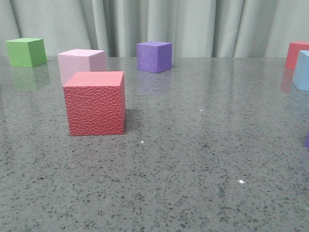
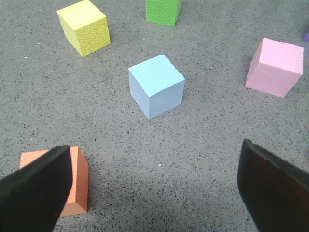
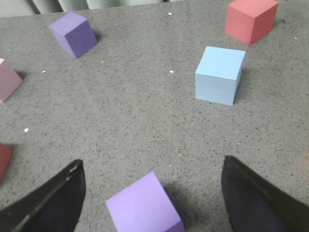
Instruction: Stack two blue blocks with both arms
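One pale blue block (image 2: 157, 86) sits alone on the grey table, ahead of my left gripper (image 2: 154, 159), which is open with only bare table between its black fingers. A second blue block (image 3: 219, 75) stands ahead of my right gripper (image 3: 152, 164) and off to one side, near a red cube (image 3: 251, 19). That gripper is open too, and holds nothing. A lilac cube (image 3: 145, 205) lies on the table between its fingers, apart from both. The front view shows one blue block (image 1: 302, 70), cut by the right edge, and neither gripper.
A big red cube (image 1: 95, 103) stands front left, a pink cube (image 1: 82, 63) behind it, a green cube (image 1: 26, 51) far left and a dark purple cube (image 1: 154, 56) at the back. A yellow cube (image 2: 83, 26) and an orange cube (image 2: 79, 181) lie near the left gripper.
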